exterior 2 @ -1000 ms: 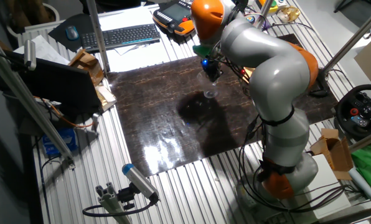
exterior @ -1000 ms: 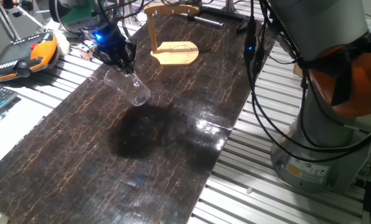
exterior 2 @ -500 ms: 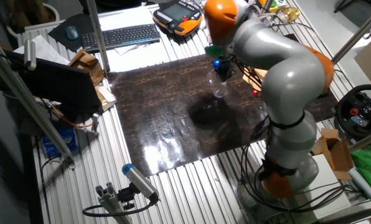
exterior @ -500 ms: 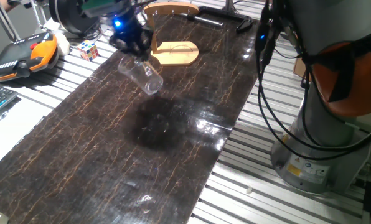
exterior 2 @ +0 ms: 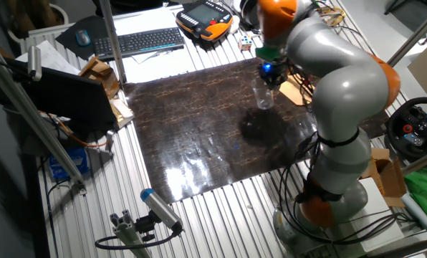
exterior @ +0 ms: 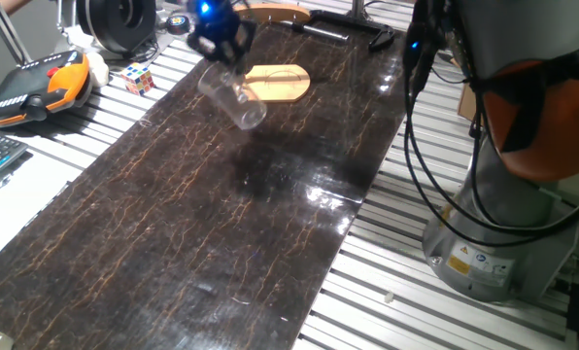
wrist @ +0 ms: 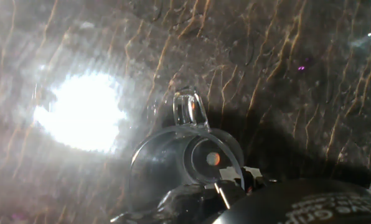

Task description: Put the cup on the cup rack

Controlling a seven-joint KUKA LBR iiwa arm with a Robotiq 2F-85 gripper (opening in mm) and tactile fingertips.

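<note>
Cup (exterior: pixel 233 98) now nearer rack (exterior: pixel 273 83).

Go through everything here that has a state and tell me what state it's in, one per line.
gripper: shut on the cup, above the table.
cup: held by its rim, tilted, off the mat, looks empty.
cup rack: base flat on the mat, nothing visible hanging on it.

Clear, colourless cup (exterior: pixel 233 97), dark table showing through. Pale wood cup rack (exterior: pixel 273 82). Black hand (exterior: pixel 220 41), blue light glowing on it. Table (exterior: pixel 221 224): black-brown mat, thin orange-tan veining like marble, glossy white glare patches. Orange and black pendant (exterior: pixel 35 86) at far left. Multicoloured cube (exterior: pixel 139 78) beside it.
</note>
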